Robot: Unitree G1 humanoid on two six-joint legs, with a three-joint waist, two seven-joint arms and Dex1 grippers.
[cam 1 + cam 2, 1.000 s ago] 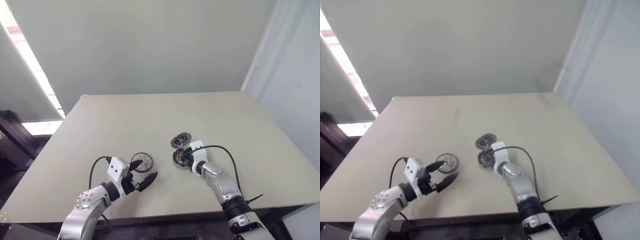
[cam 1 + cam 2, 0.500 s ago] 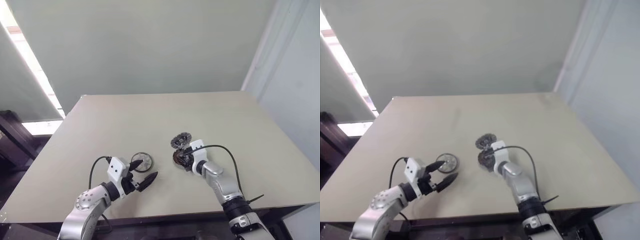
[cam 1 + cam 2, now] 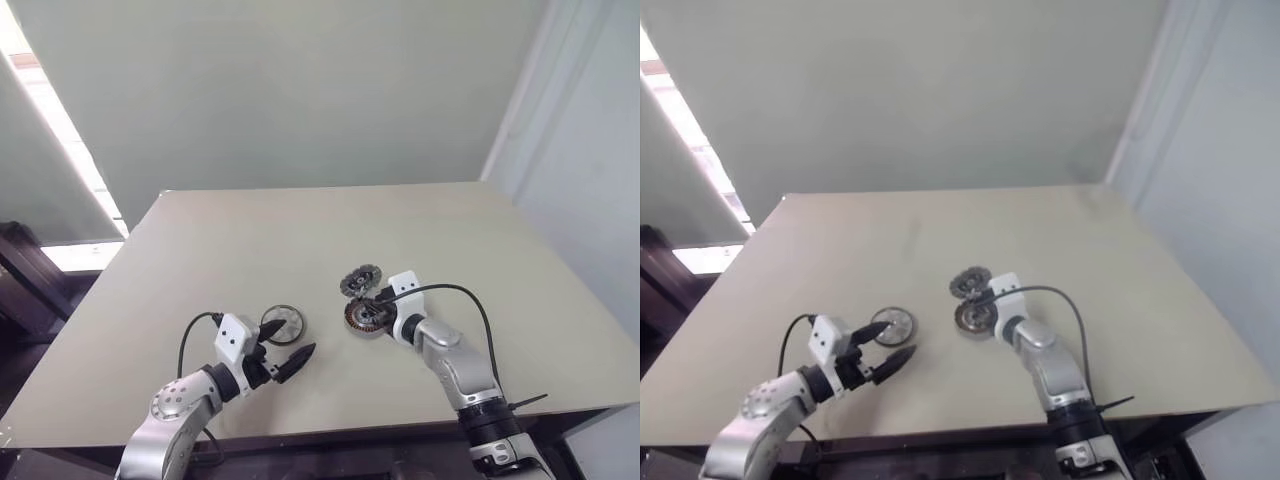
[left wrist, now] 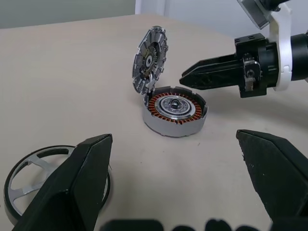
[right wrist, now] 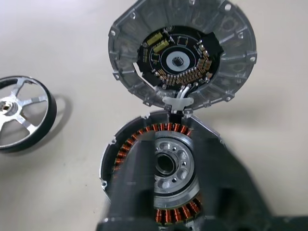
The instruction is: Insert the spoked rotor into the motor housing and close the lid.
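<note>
The left hand [image 3: 287, 356] is unchanged from a second ago, fingers spread wide, just short of the spoked rotor [image 3: 283, 323] lying flat on the surface [image 3: 200, 250]. The motor housing [image 4: 174, 113] sits mid-surface, its lid [image 4: 150, 57] propped upright. The right hand [image 4: 199, 77], fingers slightly apart and holding nothing, has lifted slightly off the housing. No legible markings.

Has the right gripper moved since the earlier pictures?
Yes. The right gripper has drawn back from over the motor housing, toward the table's right side.
</note>
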